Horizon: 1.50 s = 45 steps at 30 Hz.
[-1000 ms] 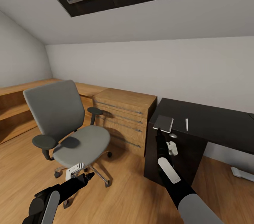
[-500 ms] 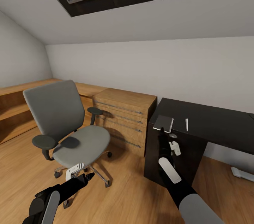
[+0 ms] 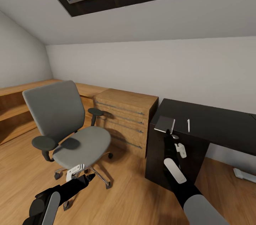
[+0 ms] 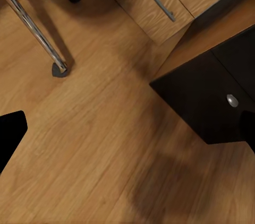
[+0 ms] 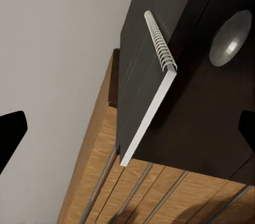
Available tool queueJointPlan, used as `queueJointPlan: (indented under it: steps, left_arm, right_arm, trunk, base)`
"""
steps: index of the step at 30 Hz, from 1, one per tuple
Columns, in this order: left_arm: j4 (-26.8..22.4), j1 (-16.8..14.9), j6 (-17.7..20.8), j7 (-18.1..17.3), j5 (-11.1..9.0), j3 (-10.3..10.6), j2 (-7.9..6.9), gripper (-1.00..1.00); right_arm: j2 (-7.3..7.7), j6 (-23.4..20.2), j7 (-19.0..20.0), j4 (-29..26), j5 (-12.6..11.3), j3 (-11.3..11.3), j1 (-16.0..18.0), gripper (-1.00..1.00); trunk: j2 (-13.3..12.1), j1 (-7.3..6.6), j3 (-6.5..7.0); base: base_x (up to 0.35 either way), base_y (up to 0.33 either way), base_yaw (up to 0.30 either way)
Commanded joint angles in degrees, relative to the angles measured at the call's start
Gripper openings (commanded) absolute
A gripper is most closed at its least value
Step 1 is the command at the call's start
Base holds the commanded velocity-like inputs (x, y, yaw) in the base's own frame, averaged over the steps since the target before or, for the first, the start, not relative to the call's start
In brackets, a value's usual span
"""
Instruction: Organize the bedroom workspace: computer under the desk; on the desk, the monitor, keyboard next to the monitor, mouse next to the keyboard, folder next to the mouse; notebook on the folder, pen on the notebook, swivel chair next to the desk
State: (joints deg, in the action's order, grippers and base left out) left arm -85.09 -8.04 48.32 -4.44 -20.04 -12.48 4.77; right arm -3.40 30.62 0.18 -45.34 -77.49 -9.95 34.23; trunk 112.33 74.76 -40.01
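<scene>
The grey notebook (image 3: 164, 124) lies on the near left corner of the black desk (image 3: 217, 122), jutting a little over the edge. The white pen (image 3: 188, 125) lies just to its right. My right gripper (image 3: 167, 132) is open just below and in front of the notebook. The right wrist view shows the notebook (image 5: 151, 96) edge-on with its spiral binding, between the spread fingertips (image 5: 11, 131). The grey swivel chair (image 3: 67, 125) stands left of the desk with a bare seat. My left gripper (image 3: 89, 177) hangs open, low, by the chair's base. Folder, monitor, keyboard, mouse and computer are out of view.
A light-wood chest of drawers (image 3: 126, 122) stands between chair and desk, close to the desk's dark drawer unit (image 4: 212, 102) with its silver knob (image 5: 231, 41). A low wooden shelf (image 3: 17, 108) runs along the left wall. The chair's chrome leg (image 4: 37, 33) reaches over the plank floor (image 4: 106, 155).
My right arm has shifted a little to the right, and its gripper now sits below the notebook's right part. Chair, notebook, pen and left arm are as before.
</scene>
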Motion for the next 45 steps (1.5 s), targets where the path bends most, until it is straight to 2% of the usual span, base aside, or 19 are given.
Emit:
queueJointPlan:
  steps: [1,7,25,45]
  left_arm:
    - [0.0,0.0,0.3,-0.5,0.3,-0.2,0.07,1.00]
    - [-0.1,0.0,0.4,-0.5,0.2,-0.2,0.07,1.00]
    - [-0.2,0.0,0.5,-0.5,0.1,-0.2,0.06,1.00]
    - [-0.3,0.0,0.4,-0.5,0.1,-0.2,0.04,1.00]
  right_arm:
    - [0.04,0.3,0.0,0.1,-0.5,-0.2,0.0,1.00]
    - [0.06,0.2,0.0,0.6,-0.6,0.1,0.0,1.00]
    - [-0.36,0.1,0.0,3.6,-0.7,-0.1,0.0,1.00]
    - [-0.44,0.1,0.0,3.9,-0.7,-0.1,0.0,1.00]
  trunk:
    - [0.0,0.00,-0.06]
    - [0.0,0.00,-0.06]
    - [0.0,0.00,-0.06]
    - [0.0,0.00,-0.06]
  base:
    - [0.127,0.000,0.000]
    - [0.185,0.000,0.000]
    - [0.010,0.000,0.000]
    - [0.068,0.000,0.000]
